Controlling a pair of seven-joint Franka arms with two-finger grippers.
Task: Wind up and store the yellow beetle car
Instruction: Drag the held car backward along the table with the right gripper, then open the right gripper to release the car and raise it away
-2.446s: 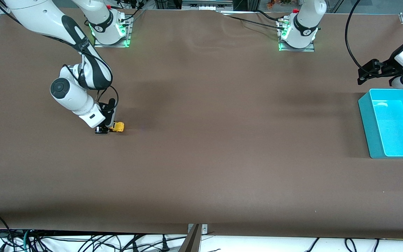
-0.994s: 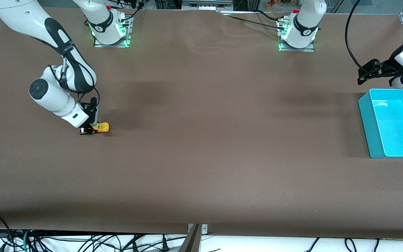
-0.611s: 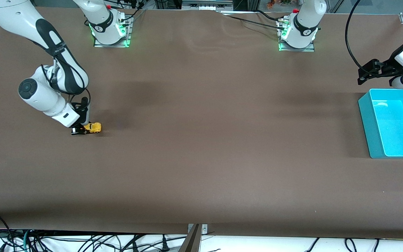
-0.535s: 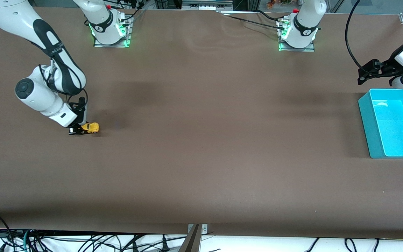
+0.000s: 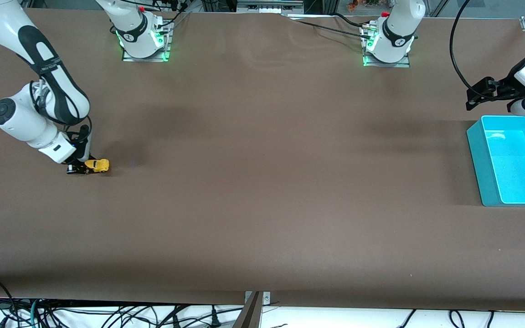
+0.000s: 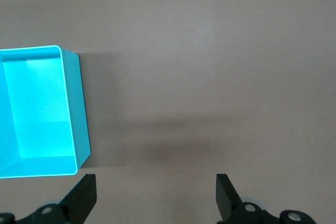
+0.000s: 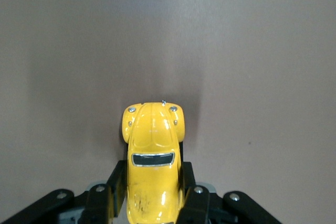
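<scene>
right gripper (image 5: 80, 167) is clamped on the yellow beetle car (image 5: 96, 165) on the table (image 5: 262, 182); left gripper (image 6: 155, 203) waits wide open, holding nothing, beside the teal bin (image 5: 481, 159).

- Both arms are glossy white with black joint bands and black cables.
- Each base (image 5: 143, 34) glows green at its foot on the worktop (image 5: 262, 191).
- Black pincer fingers (image 6: 226, 198) carry silver screws.

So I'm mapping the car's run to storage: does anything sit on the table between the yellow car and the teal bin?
Nothing visible does. The right gripper is shut on the yellow beetle car at the right arm's end; only bare table lies between it and the teal bin, beside which the open left gripper waits.
</scene>
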